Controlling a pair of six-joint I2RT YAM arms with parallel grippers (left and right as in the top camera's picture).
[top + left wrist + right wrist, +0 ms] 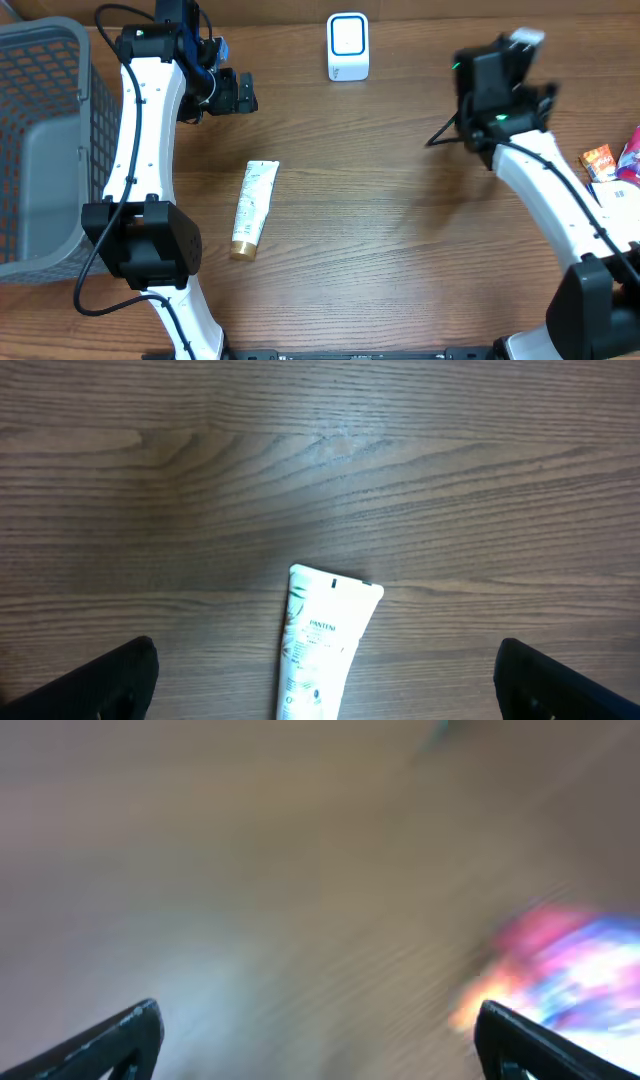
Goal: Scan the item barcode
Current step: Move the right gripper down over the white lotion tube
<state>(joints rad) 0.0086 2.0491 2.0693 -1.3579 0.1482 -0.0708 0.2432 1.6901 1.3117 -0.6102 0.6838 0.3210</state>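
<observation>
Your left jaws stand spread wide with nothing between them, hanging near the crimped end of the Pantene tube point(320, 640). Your right jaws are spread and empty too (that wrist view is badly blurred). The tube lies flat on the desk point(400, 230), gold cap toward the arm bases. The white scanner point(347, 46) stands well apart at the far edge, and a grey mesh basket point(100, 110) sits at the left.
</observation>
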